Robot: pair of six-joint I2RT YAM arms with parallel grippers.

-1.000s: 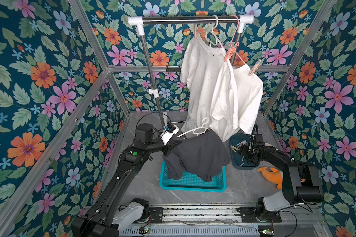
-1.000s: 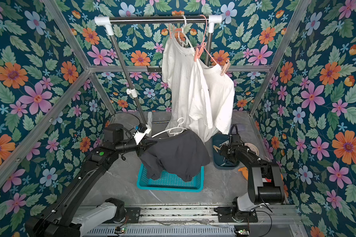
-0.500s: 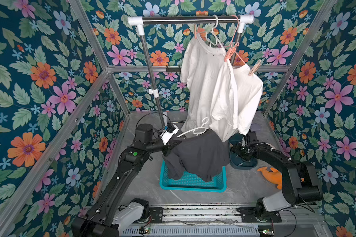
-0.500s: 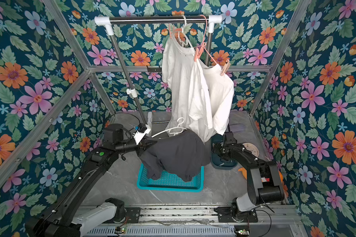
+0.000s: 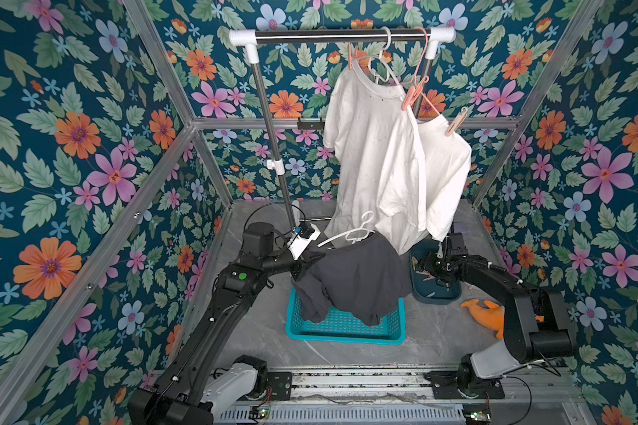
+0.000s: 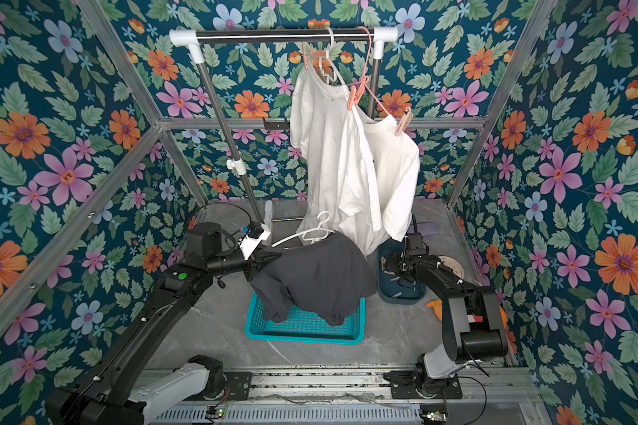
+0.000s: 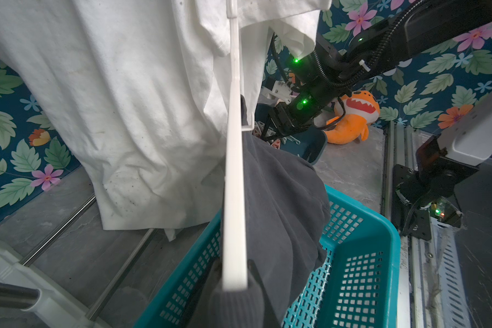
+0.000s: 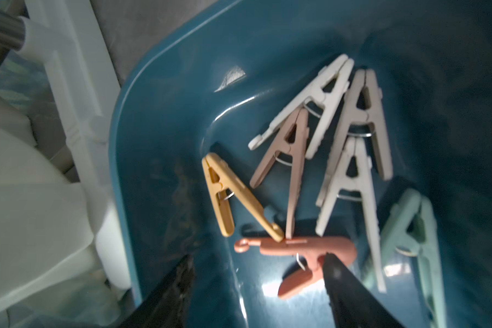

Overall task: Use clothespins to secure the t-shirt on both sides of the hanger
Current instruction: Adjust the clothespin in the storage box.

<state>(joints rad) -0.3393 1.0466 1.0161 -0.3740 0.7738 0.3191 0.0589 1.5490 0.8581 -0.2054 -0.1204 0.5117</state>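
Right of the teal basket (image 5: 343,336), down in the dark blue tray (image 8: 159,119), we see the right pincer (image 8: 257,259) released, spread either side of the salmon clothespin (image 8: 304,250), nothing gripped yet. More clothespins (image 8: 358,119) lie fanned just beyond it; a yellow one (image 8: 225,196) and a brown one (image 8: 293,159) touch the salmon one with their tips. Risk one: closing from here may drag or knock those neighbours, since they touch. Risk two: the salmon pin lies on its side and one finger (image 8: 341,284) sits right at its jaw end, so we judge the squeeze could land off-centre and the pin skid on the slick tray floor or twist into a hold that can't open it. On the left, the left pincer (image 5: 302,262) is clenched on the end of the white hanger (image 7: 233,198), carrying the dark t-shirt (image 5: 354,279) above the basket, no pin on it. Shirt looks loosely draped; tilt the hanger and it may slide off into the basket. White shirts (image 5: 376,154) on the rail (image 5: 339,35) hang low over the tray; their hem could snag the right arm (image 5: 494,272) when it lifts.
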